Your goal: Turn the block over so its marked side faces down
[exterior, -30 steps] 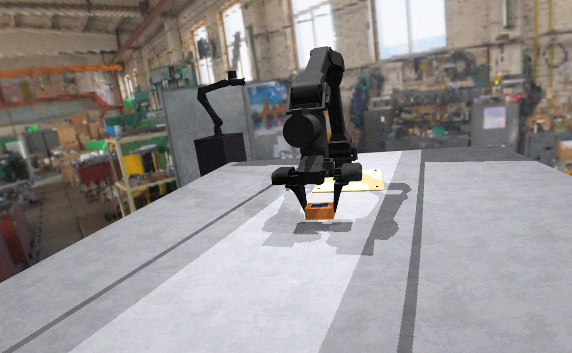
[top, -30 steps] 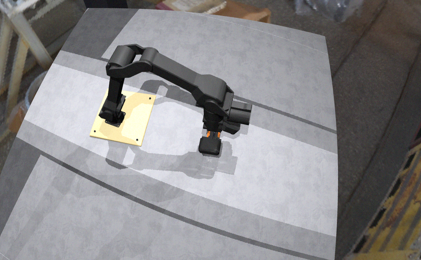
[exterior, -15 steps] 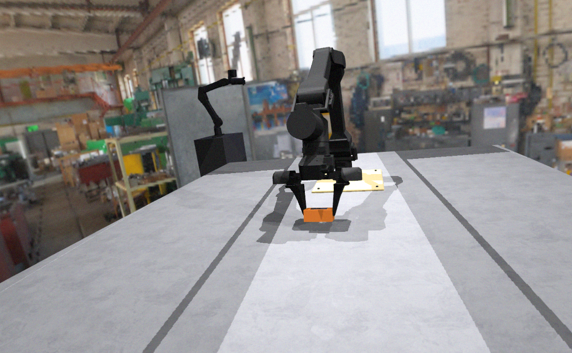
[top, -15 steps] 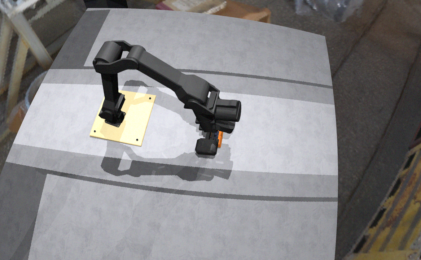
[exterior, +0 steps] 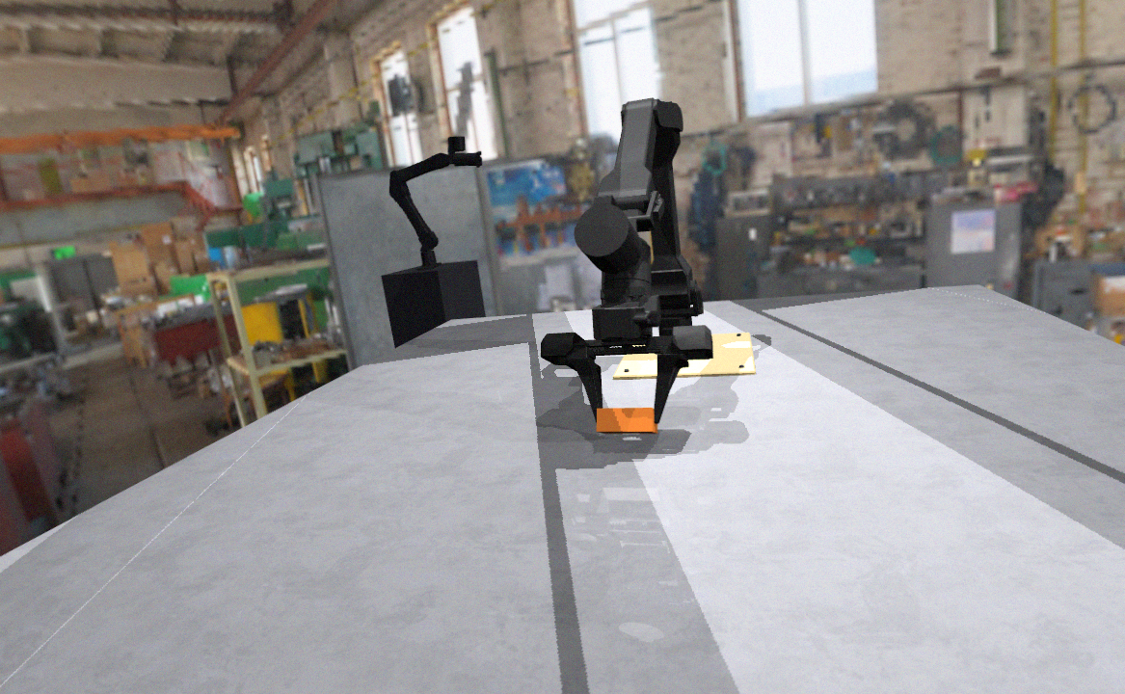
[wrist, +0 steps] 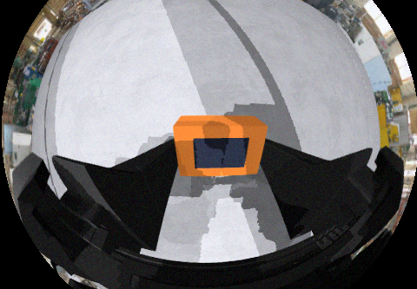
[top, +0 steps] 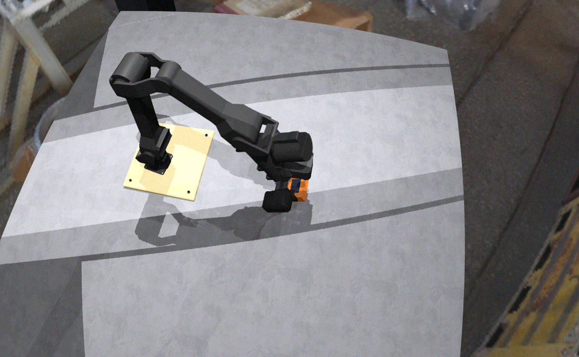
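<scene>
The orange block point(top: 302, 194) point(exterior: 627, 422) point(wrist: 220, 130) has a dark blue rectangle point(top: 295, 185) point(wrist: 221, 153) on its marked side. My gripper point(top: 297, 187) point(exterior: 628, 417) point(wrist: 218, 142) is shut on the block, with one finger against each end. The block is tilted and low over the table point(top: 371, 146) point(exterior: 333, 535) point(wrist: 117, 63); whether it touches the table is unclear. Its marked side faces the palm and wrist camera, back toward the arm and partly up. The exterior view shows only plain orange faces, with the mark hidden.
A pale yellow base plate point(top: 184, 164) point(exterior: 726, 358) lies under the arm's base, behind the gripper. A second small dark arm on a black box point(exterior: 415, 302) stands beyond the table in the exterior view. Arm shadows fall around the block.
</scene>
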